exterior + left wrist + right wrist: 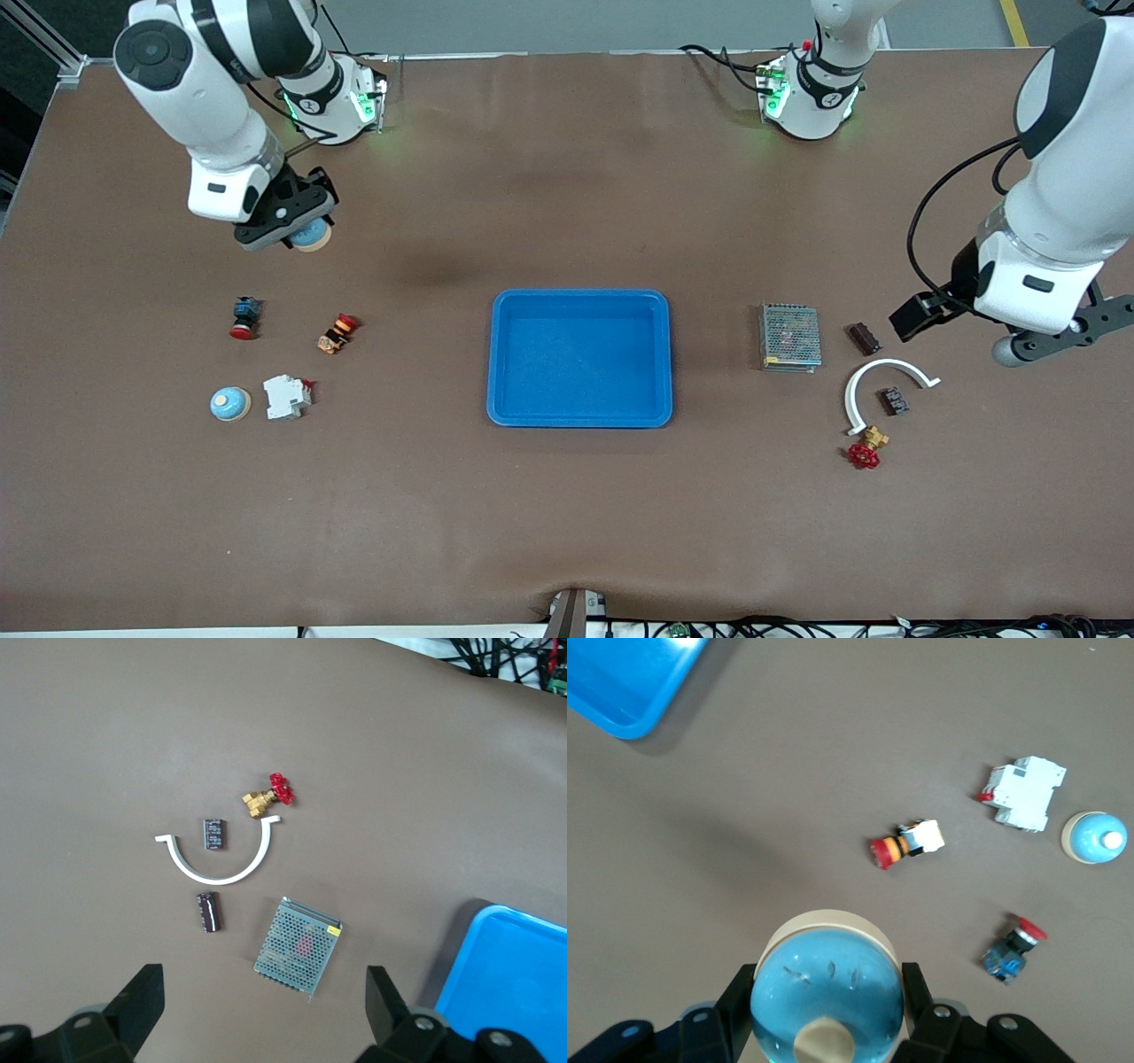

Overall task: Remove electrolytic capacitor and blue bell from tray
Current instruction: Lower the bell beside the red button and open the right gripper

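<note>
Two arms raised, right hand [297, 232] gripping blue bell [827, 992], left hand [266, 1010] wide above capacitors [210, 911].

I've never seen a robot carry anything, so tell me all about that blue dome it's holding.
The bell is a glossy light-blue dome on a cream base, with a cream knob on top. The right gripper is shut on its sides, holding it in the air over bare table at the right arm's end. Nothing else touches it.
</note>
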Controlling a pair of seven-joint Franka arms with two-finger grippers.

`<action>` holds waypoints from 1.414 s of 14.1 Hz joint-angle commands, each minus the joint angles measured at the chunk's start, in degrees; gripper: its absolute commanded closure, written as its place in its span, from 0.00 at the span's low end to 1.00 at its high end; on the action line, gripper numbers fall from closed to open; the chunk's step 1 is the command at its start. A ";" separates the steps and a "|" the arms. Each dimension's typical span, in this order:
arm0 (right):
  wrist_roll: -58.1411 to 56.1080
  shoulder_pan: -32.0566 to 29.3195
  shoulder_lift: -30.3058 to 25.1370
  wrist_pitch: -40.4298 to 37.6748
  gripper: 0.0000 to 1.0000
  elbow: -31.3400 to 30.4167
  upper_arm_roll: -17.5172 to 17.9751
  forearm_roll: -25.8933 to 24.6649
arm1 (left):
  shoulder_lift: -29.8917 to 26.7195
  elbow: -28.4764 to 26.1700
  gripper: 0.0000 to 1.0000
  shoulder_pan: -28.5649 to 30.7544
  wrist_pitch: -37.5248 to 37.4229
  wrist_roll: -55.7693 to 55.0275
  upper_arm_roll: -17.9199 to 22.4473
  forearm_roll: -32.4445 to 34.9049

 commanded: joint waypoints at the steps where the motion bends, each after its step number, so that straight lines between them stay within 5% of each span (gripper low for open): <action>1: -8.60 -6.09 -0.72 4.10 0.52 -2.53 0.65 -0.43 | -5.03 -0.44 0.00 -7.46 -1.93 1.79 9.58 -5.25; 6: -18.37 -13.40 6.91 10.86 0.53 -2.53 0.65 -0.43 | -9.34 -0.61 0.00 -19.08 -5.09 9.25 25.42 -11.41; 11: -20.06 -15.17 16.49 19.82 0.53 -3.32 0.65 -0.52 | -13.21 -1.66 0.00 -26.99 -8.08 18.39 36.59 -14.58; 17: -24.27 -17.89 29.06 38.19 0.53 -5.25 0.65 -0.52 | -16.73 -5.18 0.00 -30.34 -8.18 22.01 40.12 -14.94; 20: -24.28 -18.24 31.01 40.15 0.53 -5.17 0.74 -0.52 | -17.35 -5.88 0.00 -30.26 -8.18 22.01 40.12 -15.81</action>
